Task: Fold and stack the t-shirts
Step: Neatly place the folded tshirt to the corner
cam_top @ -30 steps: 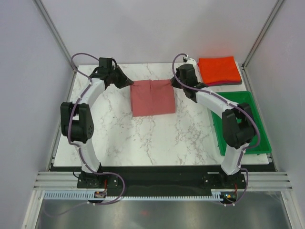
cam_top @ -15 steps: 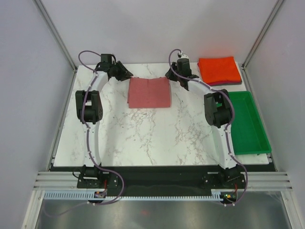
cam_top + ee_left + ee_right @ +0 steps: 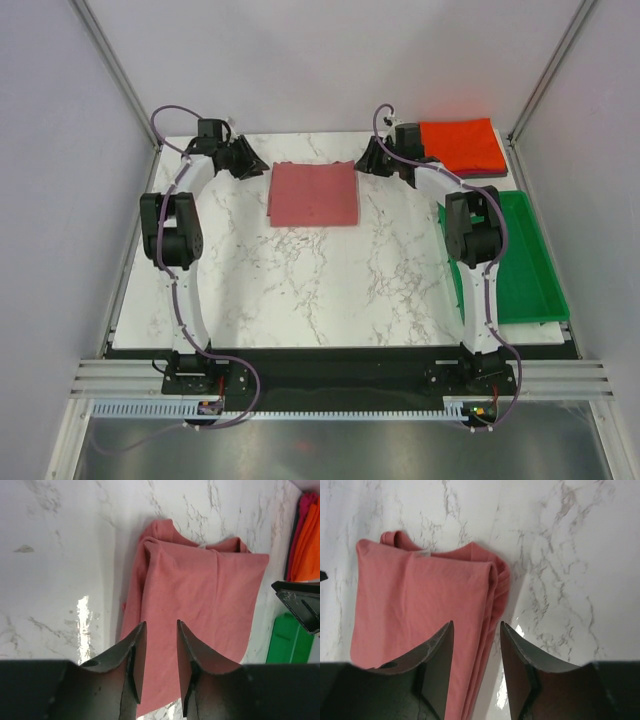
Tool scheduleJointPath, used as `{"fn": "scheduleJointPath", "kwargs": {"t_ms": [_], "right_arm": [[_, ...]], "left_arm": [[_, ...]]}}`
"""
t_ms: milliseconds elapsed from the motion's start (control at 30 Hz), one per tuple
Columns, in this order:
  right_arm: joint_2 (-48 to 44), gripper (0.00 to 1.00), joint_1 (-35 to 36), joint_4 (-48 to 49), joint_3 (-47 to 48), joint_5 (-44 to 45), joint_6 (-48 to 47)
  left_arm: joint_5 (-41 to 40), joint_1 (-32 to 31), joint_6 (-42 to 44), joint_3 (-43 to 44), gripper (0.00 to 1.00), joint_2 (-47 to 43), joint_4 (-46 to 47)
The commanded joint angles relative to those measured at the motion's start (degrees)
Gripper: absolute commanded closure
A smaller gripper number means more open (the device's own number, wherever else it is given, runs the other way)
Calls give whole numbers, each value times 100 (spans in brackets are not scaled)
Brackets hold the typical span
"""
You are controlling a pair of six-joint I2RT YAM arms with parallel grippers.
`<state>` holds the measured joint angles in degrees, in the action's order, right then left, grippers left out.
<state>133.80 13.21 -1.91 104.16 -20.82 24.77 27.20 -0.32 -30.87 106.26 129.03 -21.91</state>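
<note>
A dusty rose-red t-shirt (image 3: 314, 194) lies folded into a flat rectangle at the back middle of the marble table. My left gripper (image 3: 258, 168) hovers just off its far left corner, and my right gripper (image 3: 366, 165) just off its far right corner. In the left wrist view the left gripper (image 3: 161, 625) is open, with only the shirt (image 3: 200, 595) lying below the gap. The right gripper (image 3: 476, 625) is open too, above the shirt's folded edge (image 3: 420, 600). A bright orange-red t-shirt (image 3: 460, 145) lies folded at the back right on a dark maroon one (image 3: 478, 175).
A green plastic tray (image 3: 530, 290) sits along the table's right edge, partly under the right arm. Grey walls and frame posts close in the back and both sides. The black tip of the right gripper (image 3: 300, 602) shows in the left wrist view.
Both grippers went from shut to open and let go of the rose-red shirt's far corners. The shirt was carried slightly toward the back and now lies flat; both arms drew outward.
</note>
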Motion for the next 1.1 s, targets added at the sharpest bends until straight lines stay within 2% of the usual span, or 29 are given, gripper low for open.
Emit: {"fn": "scheduleJointPath", "kwargs": {"t_ms": [0,100,267,533,633,733,867,933,1033,1067], "right_arm": [[-486,51,76,24,-194,-589,-333],[-337,57,76,33,-54,-765,-351],[154,59,85,103,358,-889,-236],[1304,63,-20,560,1272,-634,18],[1657,64,-47,543,1712,-520,97],[1676,64,-64,525,1818,-335,124],[1466,55,-152,525,1783,-816,168],[1125,53,-179,482,1687,-1029,133],[510,51,-231,411,1275,-1082,106],[359,49,-240,411,986,-1126,89]], "left_arm": [[545,-91,626,-123,64,-161,143],[1014,-153,574,376,69,182,213],[1147,-197,328,1106,72,903,222],[980,-171,117,2793,70,2369,266],[919,-127,-111,3251,67,2644,423],[1023,-91,-453,3287,64,2741,696],[1524,-47,-718,3157,60,2452,873],[1595,23,-683,2928,59,1970,873],[1525,216,-499,2208,56,1126,873],[1455,242,-429,1719,55,872,882]]}}
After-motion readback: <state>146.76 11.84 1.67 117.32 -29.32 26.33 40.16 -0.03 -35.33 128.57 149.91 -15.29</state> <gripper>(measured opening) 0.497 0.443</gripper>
